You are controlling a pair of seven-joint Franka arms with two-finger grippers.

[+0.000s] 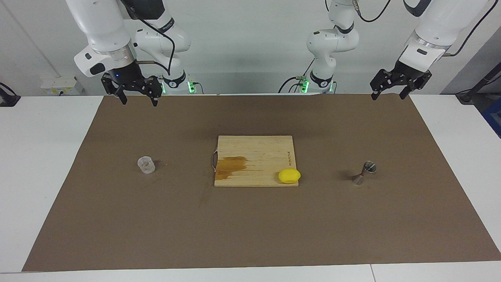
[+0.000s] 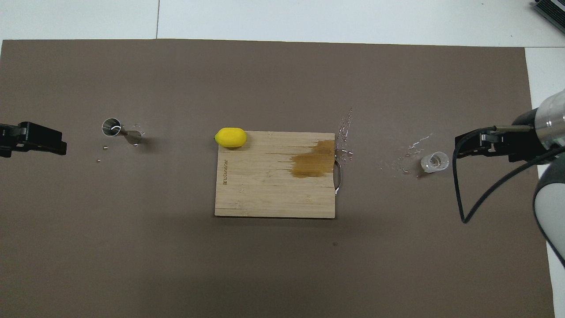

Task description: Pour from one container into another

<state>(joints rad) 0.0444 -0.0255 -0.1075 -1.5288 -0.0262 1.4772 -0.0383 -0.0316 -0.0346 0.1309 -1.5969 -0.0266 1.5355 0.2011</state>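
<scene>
Clear and frosted, the cup (image 1: 146,165) is standing upright on the brown mat (image 1: 250,227) toward the right arm's end of the counter, with drops of liquid lying on the mat just beside it. Steel, the jigger (image 1: 364,172) is standing toward the left arm's end, well apart from the cup, leaning a little as seen from across the counter. Between them a wooden board (image 1: 254,156) is lying with a wet stain and a lemon (image 1: 289,176) at its corner. The right jaws (image 1: 137,94) are hanging open high above the mat, on the cup's side; the left jaws (image 1: 391,89) are hanging open likewise on the jigger's side. Neither is gripping anything. The cup is lying well below the right jaws, so the right arm is likely reaching down for it.
</scene>
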